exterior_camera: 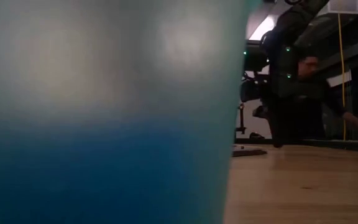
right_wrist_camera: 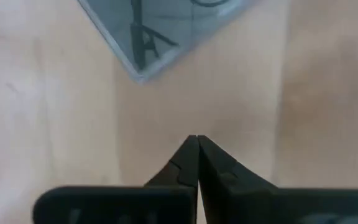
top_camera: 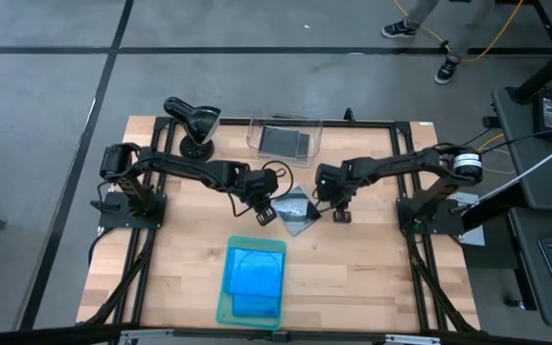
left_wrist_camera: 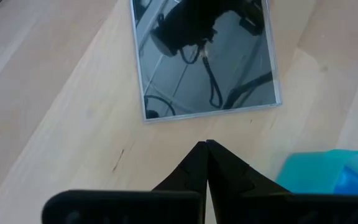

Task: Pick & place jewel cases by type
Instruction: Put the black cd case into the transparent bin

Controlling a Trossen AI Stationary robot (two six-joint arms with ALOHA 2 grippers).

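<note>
A dark grey, see-through jewel case [top_camera: 298,211] lies flat on the wooden table [top_camera: 372,278], between my two grippers; it also shows as the case [left_wrist_camera: 207,56] and its corner [right_wrist_camera: 160,31]. My left gripper [left_wrist_camera: 206,144] is shut just short of the case's near edge, to its left as gripper [top_camera: 264,213]. My right gripper [right_wrist_camera: 196,138] is shut over bare wood to the case's right, as gripper [top_camera: 340,216]. Blue jewel cases [top_camera: 255,273] lie in a pale green tray [top_camera: 226,307] near the front edge.
A clear bin [top_camera: 284,139] holding dark cases stands at the far edge. A black device on a stand [top_camera: 195,125] is at the far left. The tray's wall [exterior_camera: 104,112] fills most of the low view. A person's feet [top_camera: 447,69] show beyond the table.
</note>
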